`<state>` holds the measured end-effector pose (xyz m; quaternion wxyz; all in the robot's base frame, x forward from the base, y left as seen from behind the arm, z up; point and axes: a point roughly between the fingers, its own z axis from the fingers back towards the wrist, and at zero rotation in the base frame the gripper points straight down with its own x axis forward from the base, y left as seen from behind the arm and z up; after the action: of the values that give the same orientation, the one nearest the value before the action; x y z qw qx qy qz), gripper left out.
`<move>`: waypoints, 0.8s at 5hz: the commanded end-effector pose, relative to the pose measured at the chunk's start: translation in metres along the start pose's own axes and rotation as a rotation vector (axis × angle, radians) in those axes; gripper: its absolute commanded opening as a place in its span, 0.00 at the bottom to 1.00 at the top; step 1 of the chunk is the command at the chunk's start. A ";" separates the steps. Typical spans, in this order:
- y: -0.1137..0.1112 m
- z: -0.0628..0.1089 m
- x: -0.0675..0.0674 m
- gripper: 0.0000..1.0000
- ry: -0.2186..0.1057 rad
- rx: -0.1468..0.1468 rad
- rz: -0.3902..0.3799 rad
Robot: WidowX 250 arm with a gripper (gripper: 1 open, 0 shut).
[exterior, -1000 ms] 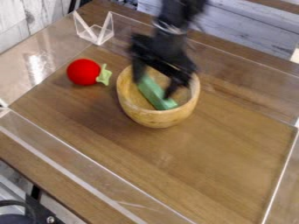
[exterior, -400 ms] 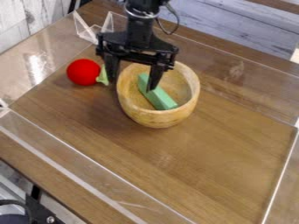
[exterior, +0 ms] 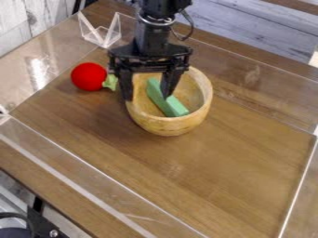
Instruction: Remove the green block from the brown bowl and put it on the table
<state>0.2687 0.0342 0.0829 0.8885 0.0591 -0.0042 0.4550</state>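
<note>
Fingers point(exterior: 151, 86): fully spread, empty | green block point(exterior: 166, 98): just below the right finger, long axis diagonal in brown bowl point(exterior: 169, 125) | next: descend, close.

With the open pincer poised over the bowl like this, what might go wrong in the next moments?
1. The pincer is open over the brown bowl's left rim; a finger could strike it and shove the bowl.
2. The green block leans tilted inside, so it may slip.
3. The red ball sits nearby and might get knocked.

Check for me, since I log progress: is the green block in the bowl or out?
In. The green block lies slanted inside the brown bowl, one end up by the rim. The open pincer's right finger is over it.
</note>
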 end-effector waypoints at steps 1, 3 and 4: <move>-0.005 0.000 0.007 1.00 0.016 -0.037 0.141; -0.011 -0.007 0.026 1.00 0.086 -0.075 0.256; -0.012 -0.010 0.040 1.00 0.107 -0.092 0.302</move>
<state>0.2936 0.0582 0.0606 0.8109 0.0029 0.0372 0.5840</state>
